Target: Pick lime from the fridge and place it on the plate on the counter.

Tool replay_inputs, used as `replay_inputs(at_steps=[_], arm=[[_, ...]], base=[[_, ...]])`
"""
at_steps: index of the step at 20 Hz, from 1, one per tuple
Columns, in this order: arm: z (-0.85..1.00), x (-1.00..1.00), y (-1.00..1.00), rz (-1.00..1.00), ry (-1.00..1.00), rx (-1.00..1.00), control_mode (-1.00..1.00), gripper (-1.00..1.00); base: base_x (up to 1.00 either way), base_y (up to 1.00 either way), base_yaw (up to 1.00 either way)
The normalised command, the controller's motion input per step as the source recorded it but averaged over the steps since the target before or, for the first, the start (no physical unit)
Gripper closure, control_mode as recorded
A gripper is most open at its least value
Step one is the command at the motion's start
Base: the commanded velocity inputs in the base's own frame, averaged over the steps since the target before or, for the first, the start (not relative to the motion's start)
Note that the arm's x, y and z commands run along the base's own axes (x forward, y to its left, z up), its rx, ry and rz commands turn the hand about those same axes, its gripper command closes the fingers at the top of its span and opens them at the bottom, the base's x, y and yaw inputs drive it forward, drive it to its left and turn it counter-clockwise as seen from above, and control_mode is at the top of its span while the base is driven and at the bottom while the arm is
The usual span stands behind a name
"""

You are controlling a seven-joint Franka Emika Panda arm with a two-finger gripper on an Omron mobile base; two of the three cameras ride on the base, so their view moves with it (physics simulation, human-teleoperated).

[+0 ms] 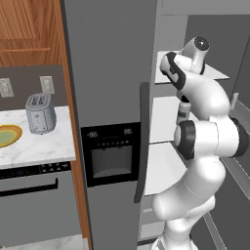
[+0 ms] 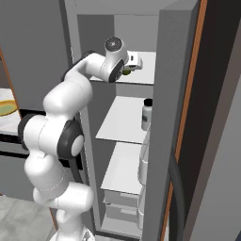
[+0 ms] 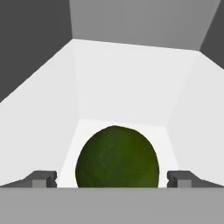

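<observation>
Lime (image 3: 117,157), dark green and round, sits on the white top shelf (image 3: 127,96) inside the fridge (image 1: 110,73), directly ahead of the gripper (image 3: 112,178) and between its two fingertips (image 3: 41,178). The tips stand wide apart, one on each side of the fruit, with a sliver of white shelf showing between each tip and the lime's skin; they do not appear to touch it, though the low edge of the hand view makes contact hard to judge. In the right base view a small green patch (image 2: 126,71) beside the wrist is probably the same lime.

The arm (image 2: 61,136) rises from the base, bends at the elbow beside the fridge's open compartment, and reaches up and forward so the hand tilts down towards the top shelf.

One shelf lower in the fridge, a white bottle with a dark cap (image 2: 147,114) stands upright near the shelf's front edge. To the left of the fridge, the plate (image 1: 7,135) with its yellow-orange rim lies on the counter (image 1: 44,144), with a grey toaster (image 1: 40,114) beside it.
</observation>
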Motion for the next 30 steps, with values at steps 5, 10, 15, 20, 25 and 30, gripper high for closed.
replay_inputs(at_steps=[5, 10, 15, 20, 25, 30], arm=[[-0.04, 0.14, 0.00, 0.00, 0.03, 0.00, -1.00, -1.00], [-0.05, 0.14, 0.00, 0.00, 0.02, 0.00, -1.00, -1.00], [-0.10, 0.12, 0.00, 0.00, 0.01, 0.00, -1.00, 1.00], [-0.04, 0.03, 0.00, 0.00, 0.00, 0.00, -1.00, 1.00], [0.00, 0.00, 0.00, 0.00, 0.00, 0.00, -1.00, 1.00], [0.02, 0.00, 0.00, 0.00, 0.01, 0.00, -1.00, 1.00]], base=[[0.00, 0.00, 0.00], [0.00, 0.00, 0.00], [0.00, 0.00, 0.00], [0.00, 0.00, 0.00], [0.00, 0.00, 0.00], [0.00, 0.00, 0.00]])
